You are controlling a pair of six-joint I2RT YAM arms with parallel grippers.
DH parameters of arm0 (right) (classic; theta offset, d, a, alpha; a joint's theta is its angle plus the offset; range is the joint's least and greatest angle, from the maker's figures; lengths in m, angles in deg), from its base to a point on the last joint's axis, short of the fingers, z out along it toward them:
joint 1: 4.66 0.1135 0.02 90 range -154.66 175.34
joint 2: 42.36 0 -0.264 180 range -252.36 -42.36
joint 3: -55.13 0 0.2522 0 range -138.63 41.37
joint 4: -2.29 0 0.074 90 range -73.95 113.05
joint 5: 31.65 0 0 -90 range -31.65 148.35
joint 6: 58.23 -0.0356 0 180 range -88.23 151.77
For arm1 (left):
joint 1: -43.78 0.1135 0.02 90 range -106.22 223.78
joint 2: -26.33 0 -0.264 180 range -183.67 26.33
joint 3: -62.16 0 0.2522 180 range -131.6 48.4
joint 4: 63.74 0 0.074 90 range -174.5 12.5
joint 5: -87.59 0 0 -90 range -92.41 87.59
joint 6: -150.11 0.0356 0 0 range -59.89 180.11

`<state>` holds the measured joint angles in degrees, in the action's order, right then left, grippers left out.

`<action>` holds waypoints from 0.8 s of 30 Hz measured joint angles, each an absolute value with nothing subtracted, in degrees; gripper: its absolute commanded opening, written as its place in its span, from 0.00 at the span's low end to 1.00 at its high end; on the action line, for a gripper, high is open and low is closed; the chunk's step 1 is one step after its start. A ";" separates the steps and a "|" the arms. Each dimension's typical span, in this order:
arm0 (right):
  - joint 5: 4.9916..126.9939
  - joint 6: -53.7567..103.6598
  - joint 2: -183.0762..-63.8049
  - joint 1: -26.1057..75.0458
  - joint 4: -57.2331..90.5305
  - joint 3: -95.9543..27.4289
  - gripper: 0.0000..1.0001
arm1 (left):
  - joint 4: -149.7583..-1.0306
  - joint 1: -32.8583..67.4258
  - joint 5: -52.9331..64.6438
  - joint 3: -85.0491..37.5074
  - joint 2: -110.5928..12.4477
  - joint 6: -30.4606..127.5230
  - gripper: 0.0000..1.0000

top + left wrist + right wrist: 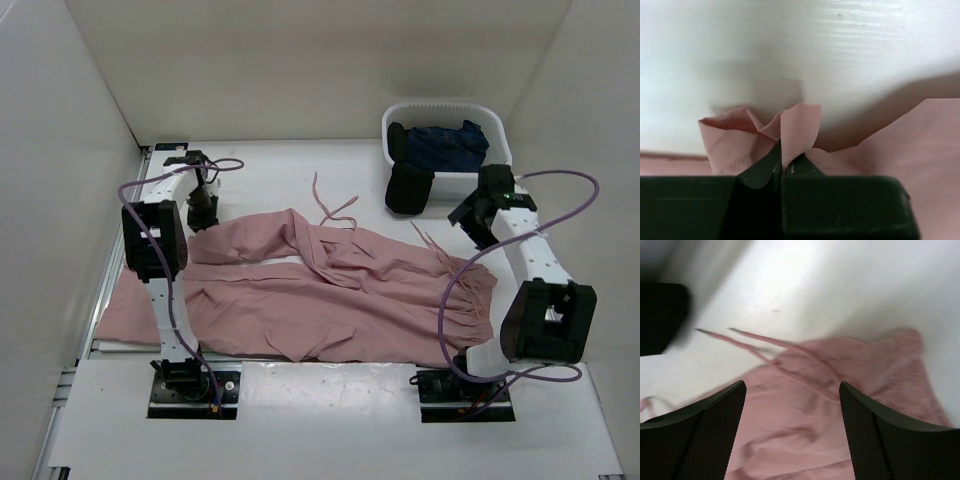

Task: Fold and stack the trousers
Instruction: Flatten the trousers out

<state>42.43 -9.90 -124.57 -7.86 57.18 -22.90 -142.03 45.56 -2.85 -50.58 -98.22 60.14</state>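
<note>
The dusty-pink trousers [340,300] lie spread and wrinkled across the white table [260,170], the gathered waist toward the right and both legs running off to the left. The left gripper [203,212] sits at the end of the farther leg. In its wrist view its fingers [760,172] are pressed together on a small raised fold of the pink cloth. The right gripper [468,218] hangs above the waist end; its fingers [715,430] stand wide apart with nothing between them, the fabric and the thin drawstrings [755,347] lying below. At the far right corner stands a white basket [445,108] holding dark navy garments [445,145], and a black garment [408,190] droops over its front wall.
</note>
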 measured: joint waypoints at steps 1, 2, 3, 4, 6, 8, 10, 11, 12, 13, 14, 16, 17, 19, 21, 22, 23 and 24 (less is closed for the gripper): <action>42.65 -10.30 -125.54 -6.94 56.83 -24.76 0.80 | -141.83 45.48 -3.49 -50.21 -97.26 60.14 0.14; 43.08 -10.78 -127.00 -6.18 56.32 -26.09 0.80 | -141.53 45.30 -4.34 -50.12 -96.10 60.12 0.14; 43.46 -11.43 -128.92 -5.52 56.00 -27.31 0.80 | -140.94 45.08 -5.63 -49.97 -94.76 60.12 0.14; 43.76 -12.22 -131.15 -5.17 55.38 -27.84 0.80 | -140.26 44.95 -6.85 -49.82 -93.23 60.12 0.14; 44.13 -13.95 -135.81 -5.02 54.93 -27.64 0.80 | -138.16 44.49 -9.78 -48.37 -88.45 60.12 0.14; 44.42 -15.52 -139.87 -5.02 54.90 -26.64 0.80 | -136.61 43.79 -11.79 -45.51 -81.34 60.12 0.14; 44.66 -16.79 -143.31 -5.02 55.01 -25.67 0.80 | -134.16 43.12 -13.19 -40.20 -72.82 60.12 0.14; 44.70 -17.44 -144.46 -5.02 55.04 -25.30 0.79 | -133.38 42.68 -13.91 -36.48 -67.84 60.14 0.14; 44.86 -17.99 -145.49 -5.02 55.17 -25.04 0.79 | -132.63 42.20 -14.74 -31.17 -62.79 60.12 0.14; 44.96 -18.54 -146.10 -5.02 54.95 -24.69 0.79 | -131.52 41.74 -15.44 -25.93 -58.39 60.14 0.14; 44.92 -18.91 -146.17 -5.02 55.04 -24.60 0.79 | -131.80 41.32 -15.90 -20.27 -54.61 60.10 0.14; 45.01 -19.52 -146.10 -5.10 54.86 -24.47 0.74 | -131.78 40.84 -16.86 -9.21 -49.98 60.19 0.24; 45.03 -19.78 -146.10 -5.21 54.93 -24.45 0.71 | -131.98 40.58 -16.91 -4.77 -49.54 60.30 0.28; 45.18 -20.11 -146.28 -5.43 55.25 -24.45 0.54 | -132.30 39.73 -16.80 3.54 -49.76 60.25 0.38; 45.31 -20.33 -146.37 -5.78 55.98 -24.45 0.36 | -132.96 38.55 -16.36 8.91 -48.93 60.30 0.46; 45.58 -20.42 -146.41 -6.00 56.17 -24.45 0.19 | -133.31 38.05 -16.06 10.38 -48.10 60.32 0.52; 45.86 -20.46 -146.41 -6.09 56.32 -24.45 0.12 | -133.53 37.70 -15.73 11.17 -47.03 60.34 0.62; 46.23 -20.59 -146.41 -6.13 56.30 -24.45 0.05 | -133.79 37.35 -15.14 11.49 -45.78 60.49 0.67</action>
